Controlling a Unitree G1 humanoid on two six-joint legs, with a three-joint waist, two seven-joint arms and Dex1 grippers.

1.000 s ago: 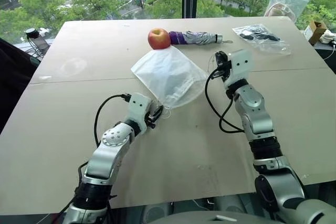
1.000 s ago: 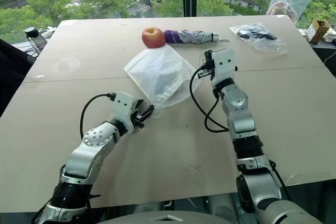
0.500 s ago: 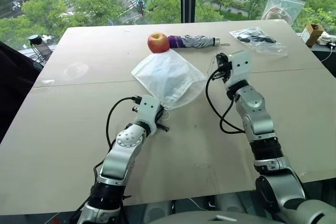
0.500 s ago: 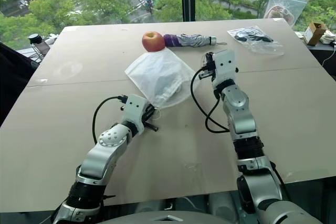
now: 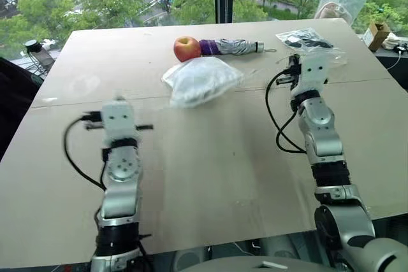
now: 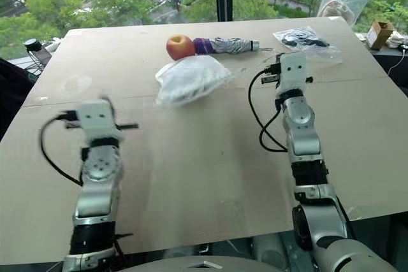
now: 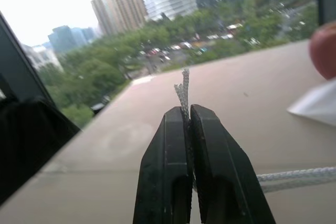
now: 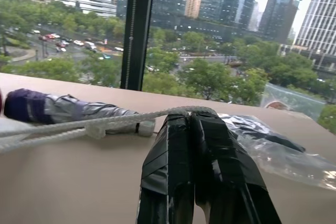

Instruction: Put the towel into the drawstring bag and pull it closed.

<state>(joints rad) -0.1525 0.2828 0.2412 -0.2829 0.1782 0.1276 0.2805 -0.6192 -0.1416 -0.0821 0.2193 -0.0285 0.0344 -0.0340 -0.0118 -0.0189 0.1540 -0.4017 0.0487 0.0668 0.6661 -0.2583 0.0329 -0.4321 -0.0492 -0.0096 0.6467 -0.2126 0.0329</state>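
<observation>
Looks like the cinching step — left claw (image 7: 189, 109) and right claw (image 8: 191, 119) each pinch a cord, drawstring bag (image 5: 201, 79) bunched mid-counter beside the apple (image 5: 187, 48) — next, pull wider apart.

Table (image 5: 210, 176) carries the bag (image 5: 203, 79), apple (image 5: 187, 48), umbrella (image 5: 233, 46) behind it, zip bag (image 5: 310, 41) far right.

A red apple (image 5: 187, 48) sits near the far edge of the pale worktop (image 5: 210, 170), touching the purple end of a folded grey umbrella (image 5: 233, 46). A clear plastic bag (image 5: 310, 41) of dark items lies toward the far right corner.
</observation>
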